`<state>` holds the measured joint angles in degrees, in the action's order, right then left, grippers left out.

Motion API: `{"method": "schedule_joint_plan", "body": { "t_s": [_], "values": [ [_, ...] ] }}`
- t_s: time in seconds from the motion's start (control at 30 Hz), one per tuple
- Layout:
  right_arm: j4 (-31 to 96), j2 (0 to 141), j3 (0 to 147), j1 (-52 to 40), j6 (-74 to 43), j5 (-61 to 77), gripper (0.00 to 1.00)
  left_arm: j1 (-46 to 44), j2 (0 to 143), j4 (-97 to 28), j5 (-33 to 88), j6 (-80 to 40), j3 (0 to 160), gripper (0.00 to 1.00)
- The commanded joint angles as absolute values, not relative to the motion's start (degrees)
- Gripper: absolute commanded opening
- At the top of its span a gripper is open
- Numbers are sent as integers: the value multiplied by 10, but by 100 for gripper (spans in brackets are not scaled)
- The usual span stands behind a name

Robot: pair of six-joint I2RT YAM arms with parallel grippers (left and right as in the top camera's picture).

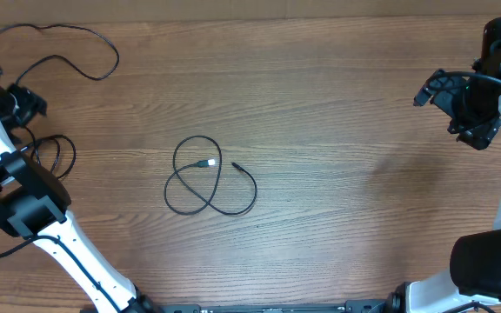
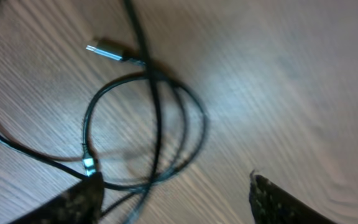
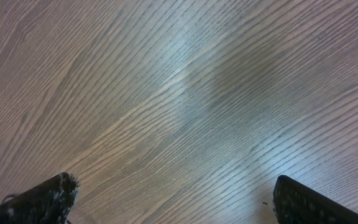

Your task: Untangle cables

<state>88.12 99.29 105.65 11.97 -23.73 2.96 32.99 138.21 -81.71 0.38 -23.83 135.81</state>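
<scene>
One thin black cable [image 1: 175, 165] lies in a loose loop at the table's middle, its silver plug [image 1: 205, 163] inside the loop. A second cable [image 1: 116, 59] sprawls at the far left corner. A third cable [image 1: 73, 152] is coiled at the left edge by my left arm. In the left wrist view this coil [image 2: 86, 124] shows with a silver plug [image 2: 107, 50], and a strand runs by the left finger. My left gripper [image 1: 26, 103] [image 2: 173, 202] is open over the coil. My right gripper [image 1: 461, 109] [image 3: 179, 205] is open and empty over bare wood at the far right.
The wooden table [image 1: 337, 200] fills all views. The arm bases stand at the front left and front right corners. The arms' own thicker black wires run along the left edge.
</scene>
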Motion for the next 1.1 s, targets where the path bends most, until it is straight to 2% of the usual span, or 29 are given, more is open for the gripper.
{"method": "schedule_joint_plan", "body": {
  "t_s": [0.0, 0.07, 0.13, 0.17, 0.5, 0.7, 0.87, 0.9, 1.0, 1.03, 1.07],
  "values": [
    [879, 992, 1057, 120, -237, 26, 100, 329, 1375, -786, -31, -238, 1301, 61],
    [879, 992, 1057, 120, -237, 26, 100, 329, 1375, -765, -31, -238, 1279, 46],
    [879, 992, 1057, 120, -237, 26, 100, 329, 1375, -736, -32, -238, 1255, 15],
    [879, 992, 1057, 120, -237, 26, 100, 329, 1375, -727, -32, -238, 1249, 6],
    [879, 992, 1057, 120, -237, 26, 100, 326, 1375, -537, -45, -161, 1150, 4],
    [879, 992, 1057, 120, -237, 26, 100, 330, 1376, -477, -79, -145, 1145, 4],
    [879, 992, 1057, 120, -237, 26, 100, 332, 1374, -488, -79, -113, 1174, 19],
    [879, 992, 1057, 120, -237, 26, 100, 332, 1373, -500, -74, -122, 1191, 31],
    [879, 992, 1057, 120, -237, 26, 100, 332, 1364, -540, -45, -170, 1244, 87],
    [879, 992, 1057, 120, -237, 26, 100, 332, 1361, -554, -30, -183, 1263, 100],
    [879, 992, 1057, 120, -237, 26, 100, 332, 1357, -569, -13, -196, 1285, 100]
  ]
}}
